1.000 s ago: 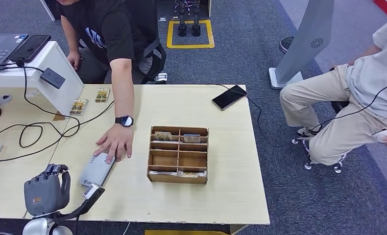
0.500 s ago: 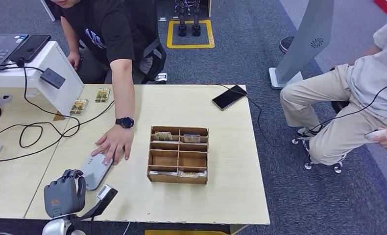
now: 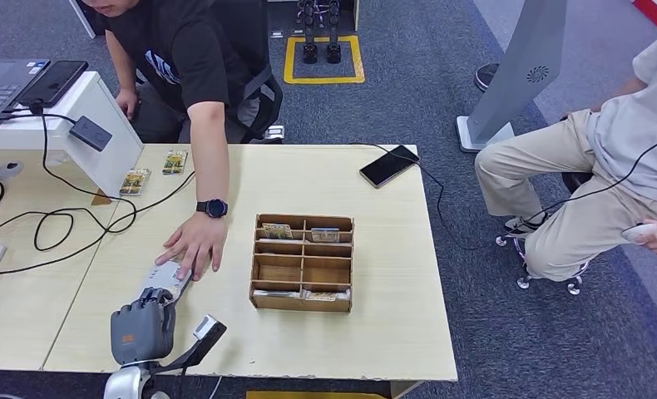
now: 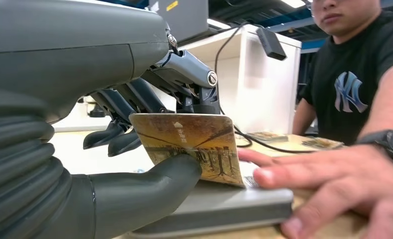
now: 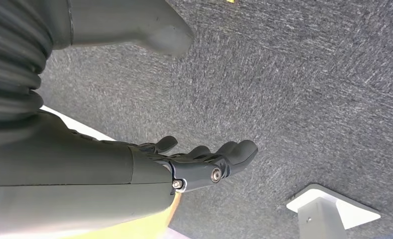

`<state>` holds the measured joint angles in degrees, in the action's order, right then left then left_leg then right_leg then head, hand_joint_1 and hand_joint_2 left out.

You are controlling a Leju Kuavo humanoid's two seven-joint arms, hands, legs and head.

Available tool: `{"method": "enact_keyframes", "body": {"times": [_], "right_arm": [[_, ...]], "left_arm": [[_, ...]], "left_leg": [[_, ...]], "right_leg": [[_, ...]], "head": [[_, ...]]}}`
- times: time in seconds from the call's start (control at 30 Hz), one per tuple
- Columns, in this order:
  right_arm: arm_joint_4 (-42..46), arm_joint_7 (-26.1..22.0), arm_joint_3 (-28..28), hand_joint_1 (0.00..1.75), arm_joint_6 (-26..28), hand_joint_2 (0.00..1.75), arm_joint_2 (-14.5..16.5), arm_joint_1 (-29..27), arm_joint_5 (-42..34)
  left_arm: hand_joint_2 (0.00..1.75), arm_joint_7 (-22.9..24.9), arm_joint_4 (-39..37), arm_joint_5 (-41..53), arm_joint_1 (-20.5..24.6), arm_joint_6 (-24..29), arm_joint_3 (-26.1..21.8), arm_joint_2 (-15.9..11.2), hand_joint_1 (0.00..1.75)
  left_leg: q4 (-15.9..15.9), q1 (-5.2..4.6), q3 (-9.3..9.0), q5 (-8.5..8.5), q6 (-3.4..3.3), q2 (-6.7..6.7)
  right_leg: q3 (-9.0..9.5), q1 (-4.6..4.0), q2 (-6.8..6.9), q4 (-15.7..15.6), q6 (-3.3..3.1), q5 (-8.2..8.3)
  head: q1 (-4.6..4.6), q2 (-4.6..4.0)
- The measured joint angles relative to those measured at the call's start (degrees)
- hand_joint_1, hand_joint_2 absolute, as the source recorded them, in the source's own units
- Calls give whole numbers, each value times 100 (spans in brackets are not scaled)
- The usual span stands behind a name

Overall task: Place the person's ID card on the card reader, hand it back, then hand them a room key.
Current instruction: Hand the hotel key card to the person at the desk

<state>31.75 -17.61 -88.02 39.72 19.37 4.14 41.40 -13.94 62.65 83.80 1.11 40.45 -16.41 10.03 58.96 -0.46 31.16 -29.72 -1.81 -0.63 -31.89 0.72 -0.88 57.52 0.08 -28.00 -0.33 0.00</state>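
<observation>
The left robot hand [image 3: 143, 331] reaches over the near edge of the tabletop [image 3: 392, 274] and holds the ID card [image 4: 194, 145] pinched between its thick grey thumb and its darker fingers [image 4: 117, 139]. In the left wrist view the card stands tilted, its far lower corner resting on the top face of the card reader [image 4: 224, 205]. The card reader [image 3: 165, 276] is a flat grey box lying on the tabletop just left of the wooden organizer [image 3: 303, 263], a brown tray divided into compartments, several of which contain cards.

A person in a black shirt [image 3: 188, 50] leans in from the far side of the tabletop; the person's hand [image 3: 194, 243], a dark watch [image 3: 212, 206] at its wrist, rests on the far end of the card reader, the fingertips just beside the card's edge.

The right robot hand [image 5: 204, 162] hangs above grey carpet [image 5: 309, 79], its fingers extended and apart, holding nothing.

Beyond the organizer, at the far edge of the tabletop, a black phone [image 3: 389, 165] lies with a cable attached. Far left of the card reader, black cables [image 3: 51, 224] loop across the tabletop below a white stand [image 3: 92, 125], and two small cards [image 3: 134, 179] lie beside it. A second person in beige trousers [image 3: 558, 199] sits well right of the tabletop.
</observation>
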Motion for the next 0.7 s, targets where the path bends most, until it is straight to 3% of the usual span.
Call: {"method": "enact_keyframes", "body": {"times": [0.6,0.7], "right_arm": [[-23,-10,0,0,1,175,0,1,-185],[-21,39,0,0,1,175,0,1,-255]], "left_arm": [[175,136,-261,-237,-17,1,388,-227,175],[175,-21,-265,-502,-35,1,393,-214,175]], "left_leg": [[-2,-1,-35,-1,1,-1],[-2,0,-36,-1,2,-1]], "right_leg": [[38,0,8,0,0,-2],[38,0,8,0,0,-2]], "head": [[1,0],[-1,0]]}}
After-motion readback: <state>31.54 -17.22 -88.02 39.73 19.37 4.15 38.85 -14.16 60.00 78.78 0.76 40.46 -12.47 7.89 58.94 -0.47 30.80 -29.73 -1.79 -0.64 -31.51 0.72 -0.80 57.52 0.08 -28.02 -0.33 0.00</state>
